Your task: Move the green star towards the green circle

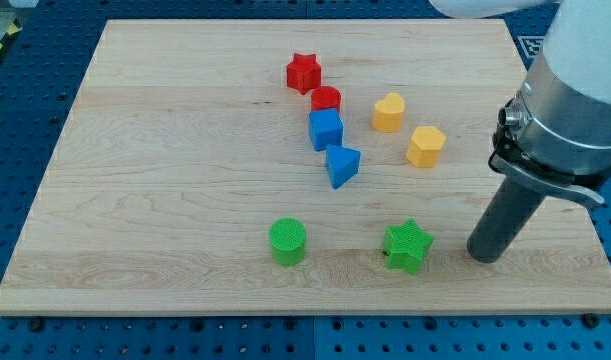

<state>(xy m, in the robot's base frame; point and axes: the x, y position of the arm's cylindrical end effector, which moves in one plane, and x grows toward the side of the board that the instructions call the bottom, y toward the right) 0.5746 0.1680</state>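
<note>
My tip down on counter at view's lower right, just right of green star, small gap, not touching. No claw on rod, nothing held. Green circle left of star, same row, well apart. Above: blue cube, blue triangle, red circle, red star, yellow heart, yellow hexagon
</note>
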